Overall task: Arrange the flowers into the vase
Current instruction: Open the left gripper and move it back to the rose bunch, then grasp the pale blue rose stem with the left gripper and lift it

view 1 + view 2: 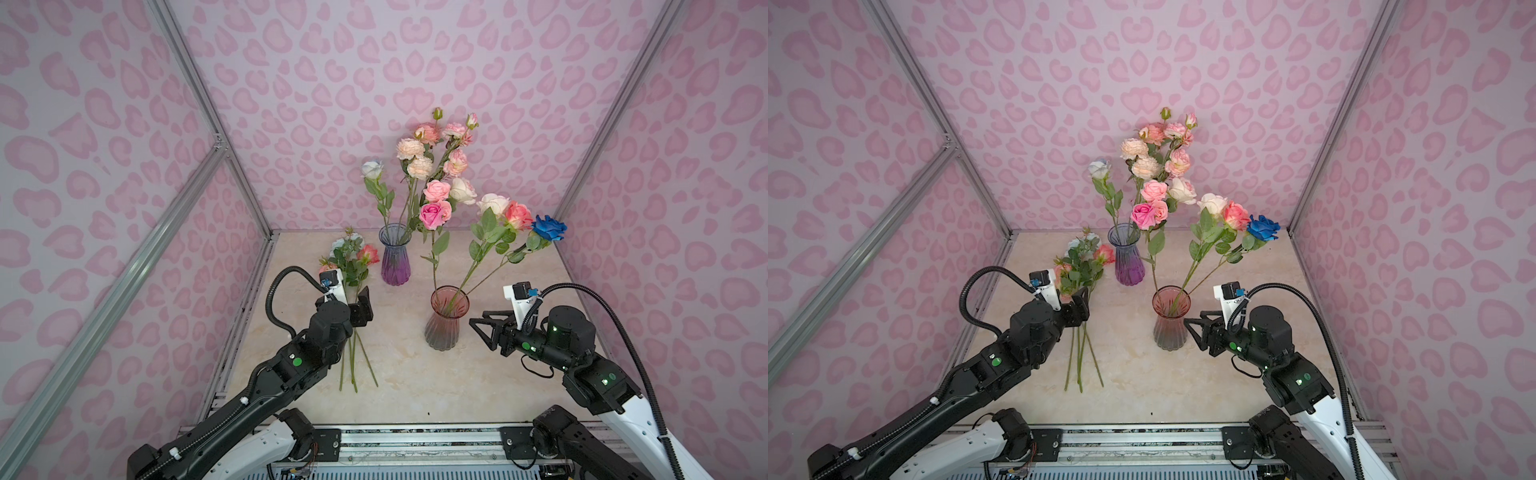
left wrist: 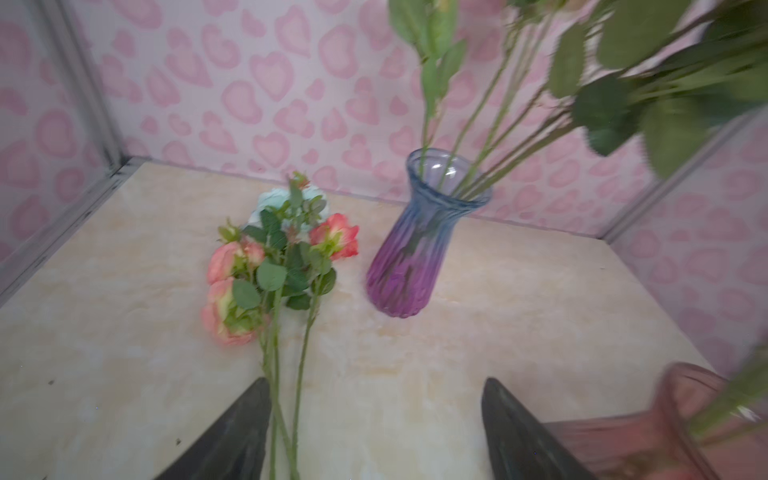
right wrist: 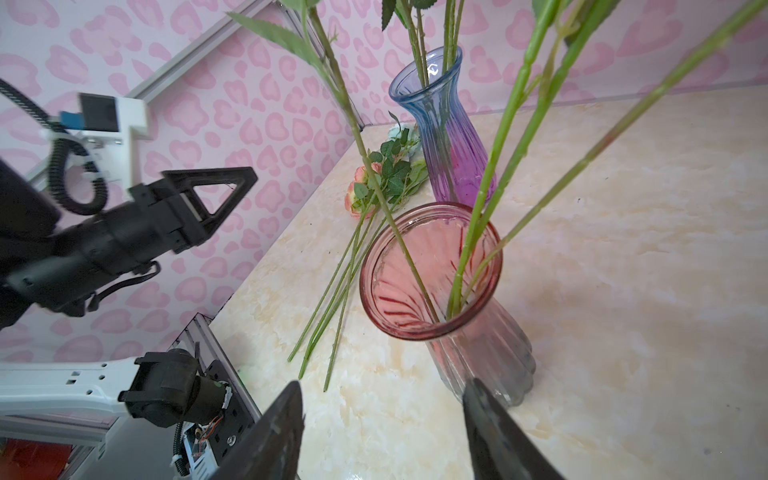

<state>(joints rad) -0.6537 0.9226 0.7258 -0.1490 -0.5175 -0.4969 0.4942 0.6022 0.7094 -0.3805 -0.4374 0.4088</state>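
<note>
Left of the pink vase [image 1: 444, 328], loose flowers [image 1: 353, 259] are lying on the counter [image 1: 415, 374] under the left gripper [image 2: 374, 386], fingers spread empty; more are standing inside it; the right gripper [image 3: 384, 382] is hovering open beside it.

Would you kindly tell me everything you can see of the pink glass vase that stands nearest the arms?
The pink vase is ribbed, see-through glass, rose at its flared rim and greyer towards the foot, with a narrowed waist. It stands upright on the marbled table, nearer the arms than the purple vase. Four green stems stand in it and lean out over the rim. The right gripper is open beside it and is not gripping it.
</note>
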